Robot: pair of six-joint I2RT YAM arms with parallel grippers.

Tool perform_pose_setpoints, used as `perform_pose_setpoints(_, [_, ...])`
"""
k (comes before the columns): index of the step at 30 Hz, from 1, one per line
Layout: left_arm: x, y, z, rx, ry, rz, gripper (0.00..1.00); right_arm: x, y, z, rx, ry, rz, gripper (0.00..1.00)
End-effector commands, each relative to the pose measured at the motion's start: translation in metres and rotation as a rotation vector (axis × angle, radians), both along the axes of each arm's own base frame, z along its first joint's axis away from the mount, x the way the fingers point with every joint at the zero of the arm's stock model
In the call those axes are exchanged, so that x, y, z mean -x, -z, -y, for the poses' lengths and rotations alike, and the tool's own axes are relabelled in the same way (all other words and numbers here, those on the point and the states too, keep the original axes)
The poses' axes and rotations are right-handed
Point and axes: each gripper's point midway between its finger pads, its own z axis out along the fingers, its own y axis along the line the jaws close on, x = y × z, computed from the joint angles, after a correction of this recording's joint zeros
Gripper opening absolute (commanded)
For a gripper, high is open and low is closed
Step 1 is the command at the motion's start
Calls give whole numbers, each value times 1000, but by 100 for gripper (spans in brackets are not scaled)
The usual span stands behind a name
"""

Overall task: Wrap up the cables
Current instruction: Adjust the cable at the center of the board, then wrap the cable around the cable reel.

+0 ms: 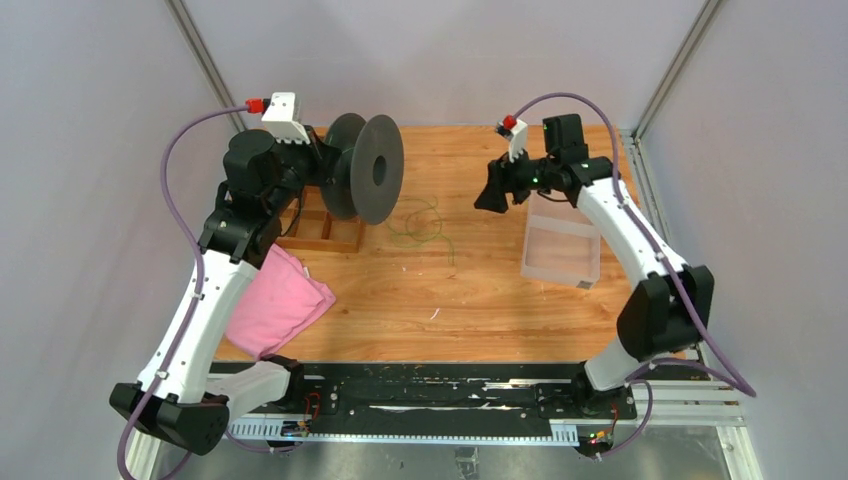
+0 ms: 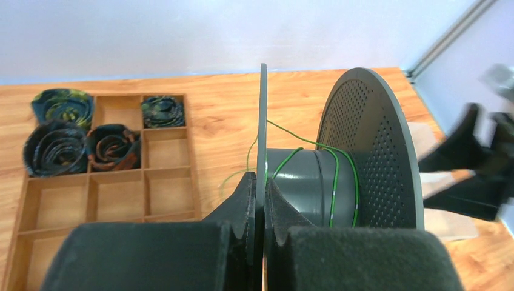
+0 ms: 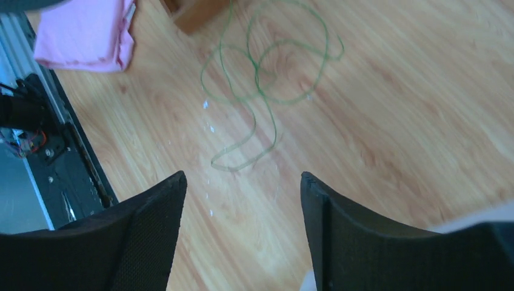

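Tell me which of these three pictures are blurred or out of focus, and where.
Top view: sharp, evenly lit, only soft shadows. Left wrist view: the spool is crisp, but the right end effector at the right edge is smeared by motion. Right wrist view: slightly soft overall, the green wire fuzzy.

Pink cloth crumpled at lower left of the overhead view, on the wooden table. Just above it, wooden divided tray, with four dark rolled bands in its upper compartments. Clear box at centre right.
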Motion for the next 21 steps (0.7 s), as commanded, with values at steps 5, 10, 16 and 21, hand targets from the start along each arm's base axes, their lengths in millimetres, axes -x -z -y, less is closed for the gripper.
perform_pose_setpoints(5, [28,-52,26,138,165,98,0,-50,-23,-100,-325,-121,-32,71])
perform_pose_setpoints(10, [32,-55,31,167,188,95,0,-57,-2,-142,-362,-184,-27,71])
perform_pose_setpoints(16, [32,-54,31,179,188,86,0,-66,31,-172,-384,-178,-86,73])
perform_pose_setpoints(21, [31,-53,31,183,183,82,0,-78,50,-184,-407,-156,-118,71])
